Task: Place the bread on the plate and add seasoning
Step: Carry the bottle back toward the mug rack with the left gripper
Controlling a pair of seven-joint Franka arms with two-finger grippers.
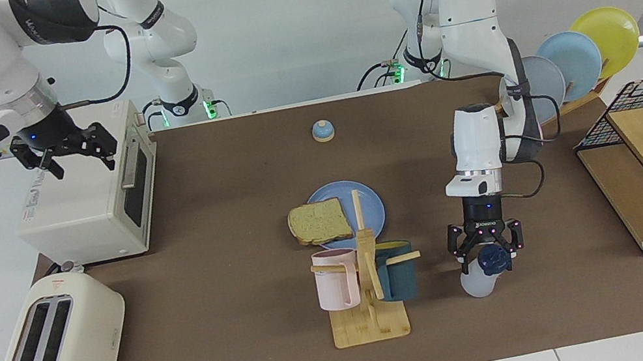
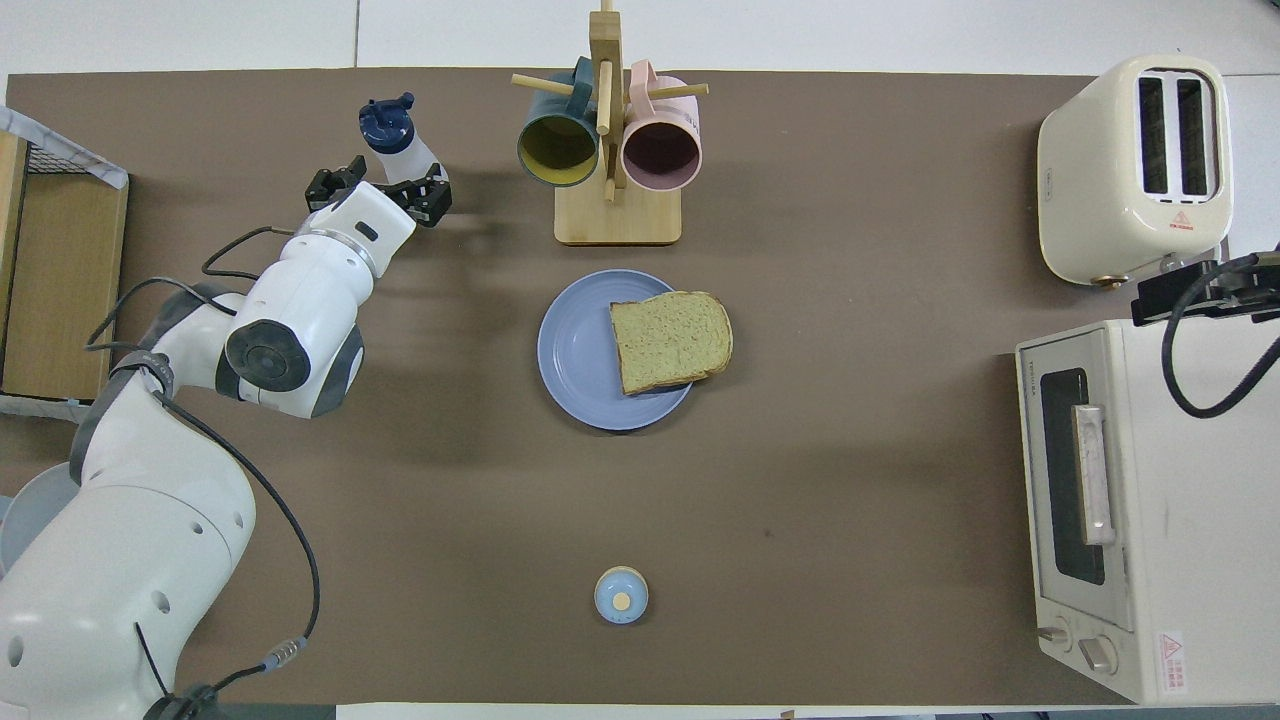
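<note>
In the lower part of the facing view, toward the left arm's end, I'm seeing the left gripper [image 1: 486, 252] hanging with its fingers spread apart either side of the seasoning [image 1: 479, 279], gripping nothing, and the bottle is leaning with its dark cap up between them. That's looking like the arm to use, since the right gripper [image 1: 79, 158] is waiting, fingers apart, over the toaster oven [image 1: 82, 213] up top. The bread [image 1: 319, 222] is sitting on the plate [image 1: 373, 201] mid-frame, well apart from the bottle.
</note>
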